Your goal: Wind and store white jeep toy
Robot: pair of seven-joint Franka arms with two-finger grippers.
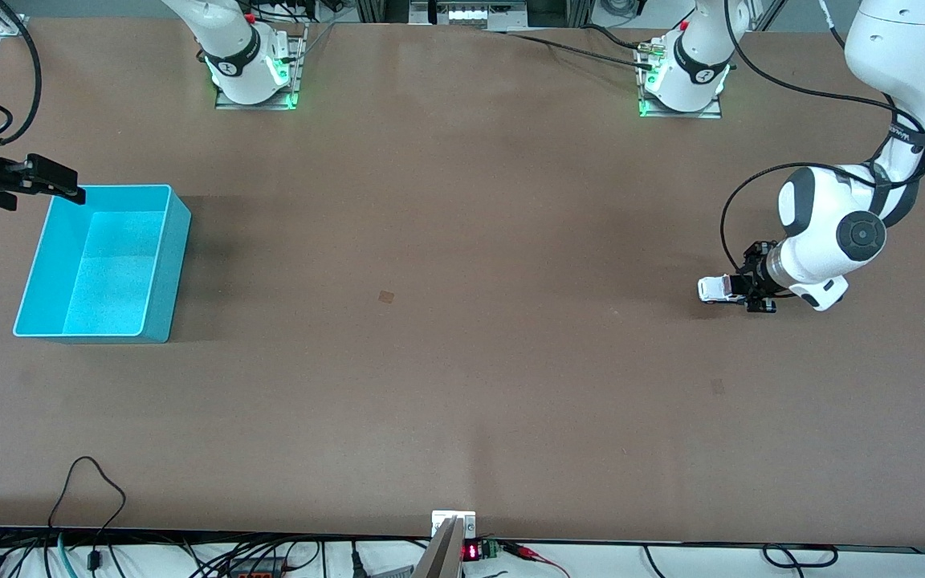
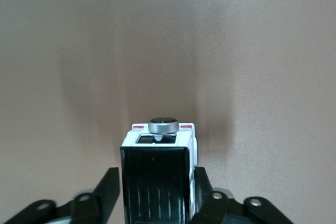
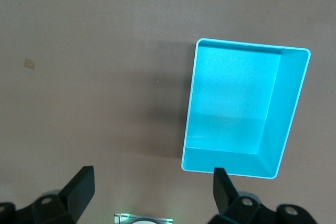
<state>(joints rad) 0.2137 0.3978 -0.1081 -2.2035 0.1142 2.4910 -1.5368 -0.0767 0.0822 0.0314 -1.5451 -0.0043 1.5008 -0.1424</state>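
No text or labels legible anywhere

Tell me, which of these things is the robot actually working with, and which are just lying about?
Part of the job:
- white jeep toy, on the table at the left arm's end
- left gripper, closing on the toy's sides
- turquoise bin, empty, at the right arm's end
- right gripper, open, waiting over the bin's rim

Just lying about:
- cables along the table edge nearest the front camera

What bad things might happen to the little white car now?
1. The left tool is closing on only the back end of the white jeep toy, so it might slip or twist out.
2. The turquoise bin sits at the right arm's end of the table, so it might drop on that long trip.
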